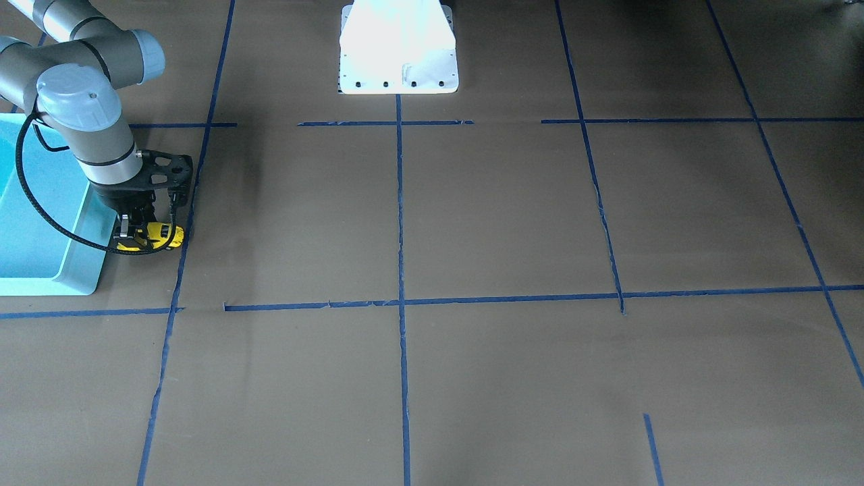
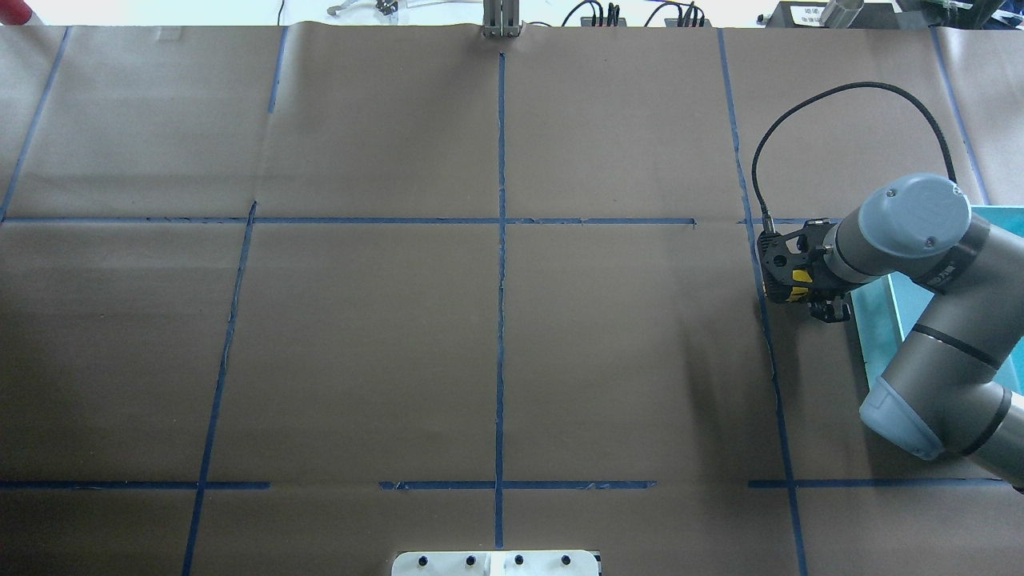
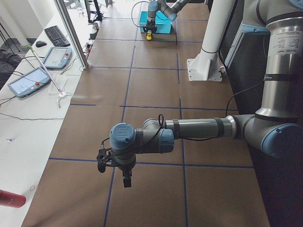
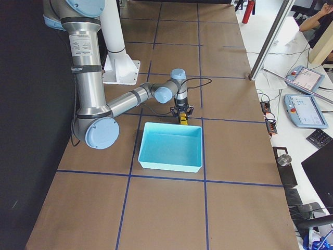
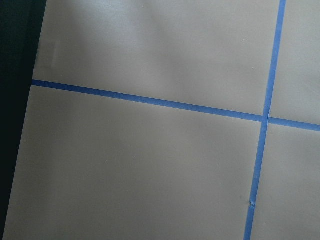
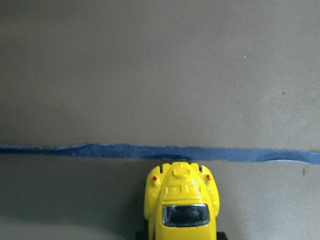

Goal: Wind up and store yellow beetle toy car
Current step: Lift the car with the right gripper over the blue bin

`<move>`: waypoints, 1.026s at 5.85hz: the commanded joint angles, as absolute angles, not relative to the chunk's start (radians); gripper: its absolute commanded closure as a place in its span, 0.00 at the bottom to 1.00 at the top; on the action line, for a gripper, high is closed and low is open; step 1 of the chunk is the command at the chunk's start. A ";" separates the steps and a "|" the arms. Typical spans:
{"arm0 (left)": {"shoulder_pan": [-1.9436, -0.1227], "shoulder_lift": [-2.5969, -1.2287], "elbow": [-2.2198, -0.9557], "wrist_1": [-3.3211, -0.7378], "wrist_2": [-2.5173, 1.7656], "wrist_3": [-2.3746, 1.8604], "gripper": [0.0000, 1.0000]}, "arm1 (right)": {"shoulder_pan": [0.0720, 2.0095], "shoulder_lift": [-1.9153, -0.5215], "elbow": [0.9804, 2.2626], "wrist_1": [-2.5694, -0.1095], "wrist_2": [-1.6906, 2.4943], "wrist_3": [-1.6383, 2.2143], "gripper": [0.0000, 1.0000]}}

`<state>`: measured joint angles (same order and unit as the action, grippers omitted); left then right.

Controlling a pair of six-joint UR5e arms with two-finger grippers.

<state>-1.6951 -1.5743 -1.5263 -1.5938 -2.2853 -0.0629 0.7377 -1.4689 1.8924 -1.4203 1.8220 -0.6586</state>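
Note:
The yellow beetle toy car [image 1: 160, 235] is low over the brown paper, just beside the light blue bin [image 1: 47, 287]. My right gripper [image 1: 138, 233] points down and is shut on the car. In the right wrist view the car [image 6: 182, 205] fills the bottom centre, its end at a blue tape line [image 6: 75, 150]. From overhead the car [image 2: 800, 278] shows only partly under the wrist, next to the bin [image 2: 876, 320]. My left gripper [image 3: 126, 182] hangs over bare paper far from the car; I cannot tell whether it is open or shut.
The robot's white base [image 1: 398, 61] stands at mid table edge. Blue tape lines [image 2: 501, 240] divide the brown paper into squares. Operator tablets [image 4: 304, 109] lie on a side bench beyond the table.

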 commanded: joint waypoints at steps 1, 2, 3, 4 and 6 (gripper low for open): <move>-1.695 -1.574 -1.526 -1.594 -2.283 -0.061 0.00 | 0.748 -1.555 2.137 -1.572 1.787 -0.660 1.00; -1.695 -1.574 -1.526 -1.594 -2.283 -0.061 0.00 | 0.820 -1.633 2.184 -1.572 1.792 -0.710 1.00; -1.695 -1.574 -1.526 -1.594 -2.283 -0.061 0.00 | 0.906 -1.688 2.197 -1.572 1.822 -0.817 1.00; -1.695 -1.574 -1.525 -1.594 -2.283 -0.061 0.00 | 0.920 -1.762 2.186 -1.562 1.880 -0.834 1.00; -1.697 -1.574 -1.525 -1.594 -2.281 -0.061 0.00 | 0.920 -1.814 2.081 -1.420 1.882 -0.831 1.00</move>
